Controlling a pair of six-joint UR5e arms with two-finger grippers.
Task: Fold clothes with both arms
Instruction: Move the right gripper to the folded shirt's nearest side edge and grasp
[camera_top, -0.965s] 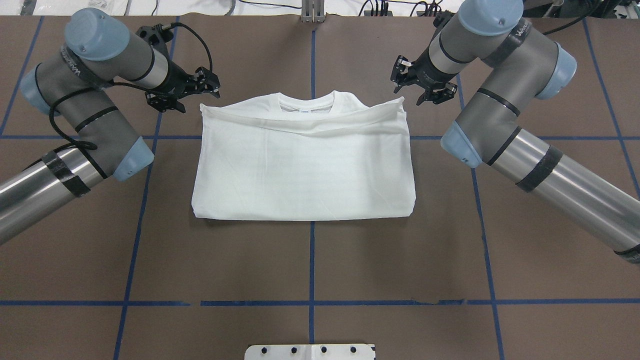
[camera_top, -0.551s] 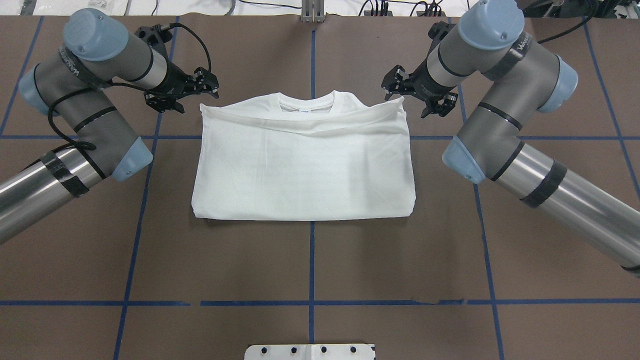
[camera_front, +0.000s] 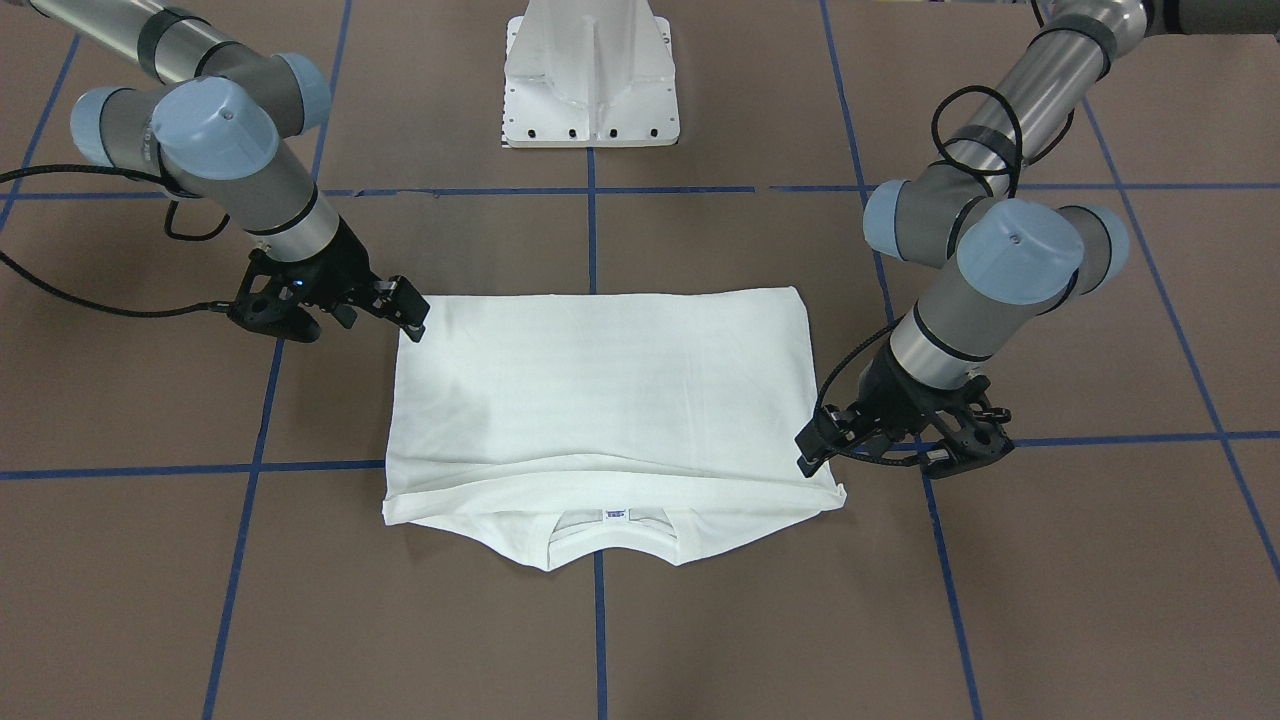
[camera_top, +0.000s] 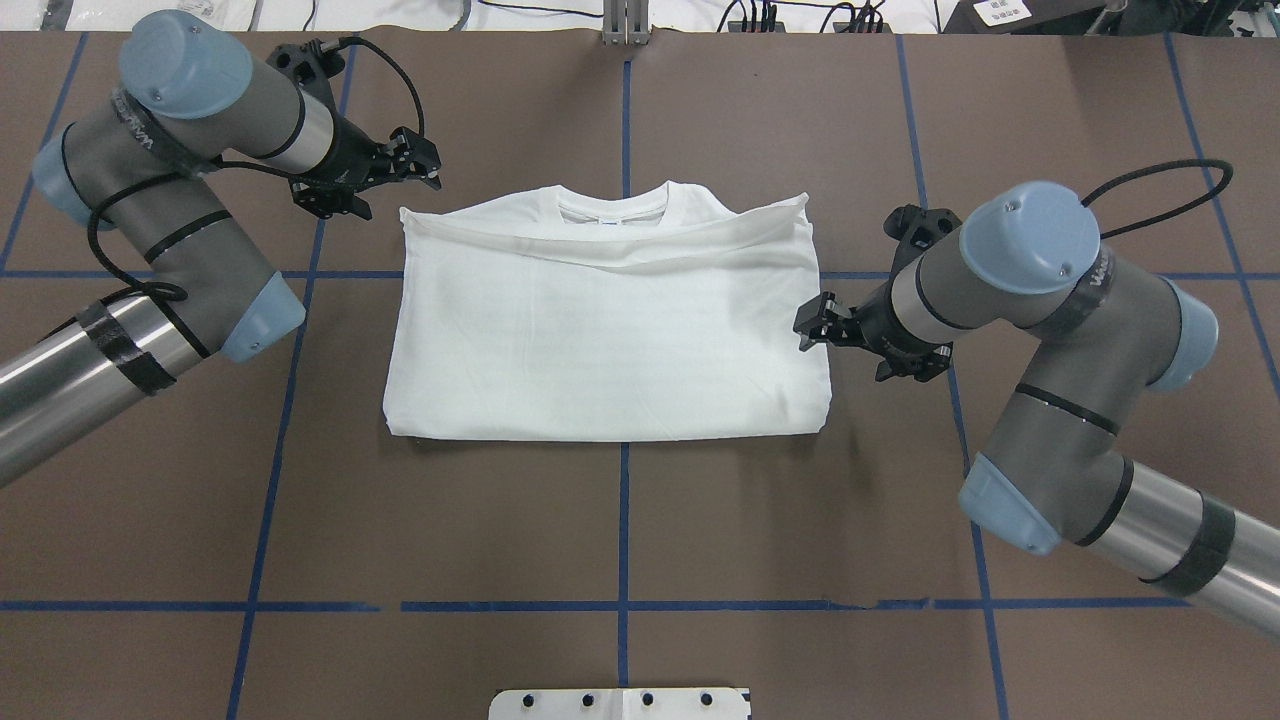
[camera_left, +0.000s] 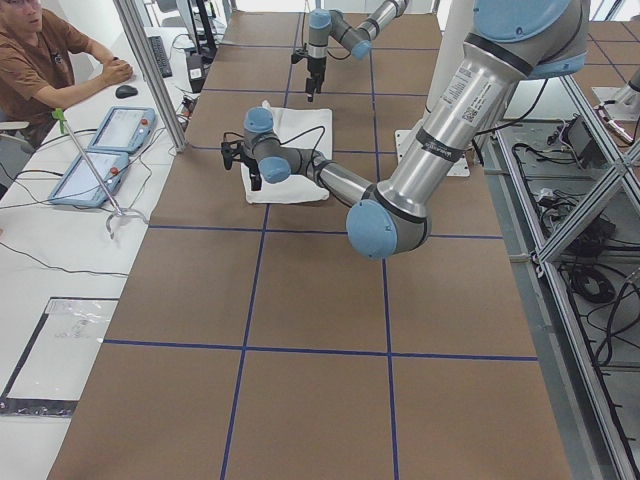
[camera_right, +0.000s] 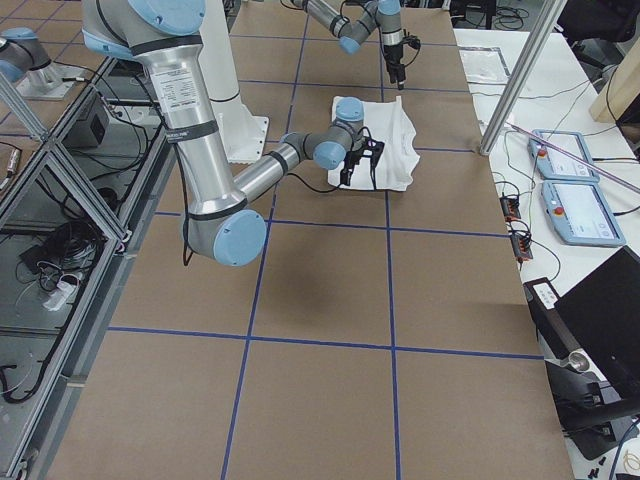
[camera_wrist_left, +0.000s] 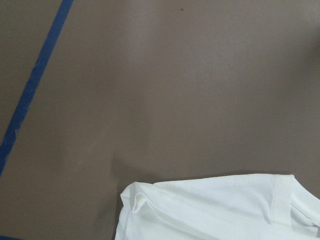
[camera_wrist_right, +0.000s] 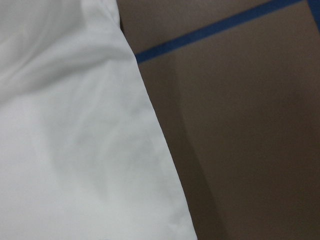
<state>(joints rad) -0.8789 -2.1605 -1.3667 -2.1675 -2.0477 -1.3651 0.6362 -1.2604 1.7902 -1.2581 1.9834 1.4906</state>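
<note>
One garment: white shirt, folded. Lies flat on the worktop, straight out from the pedestal; long axis crosswise to it, collar pointing away from it. Left tool: hovers just beside the collar-end corner, far from the pedestal, fingers apart, empty. Right tool: low at the opposite side edge, nearer the pedestal, aimed inward, fingers apart, gripping nothing.

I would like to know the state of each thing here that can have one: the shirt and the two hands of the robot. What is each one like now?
white shirt, folded, lying flat, collar left uncovered at the far edge.
left hand, looks open, holds nothing, near the shirt's far left corner.
right hand, looks open, holds nothing, at the shirt's right edge.
</note>
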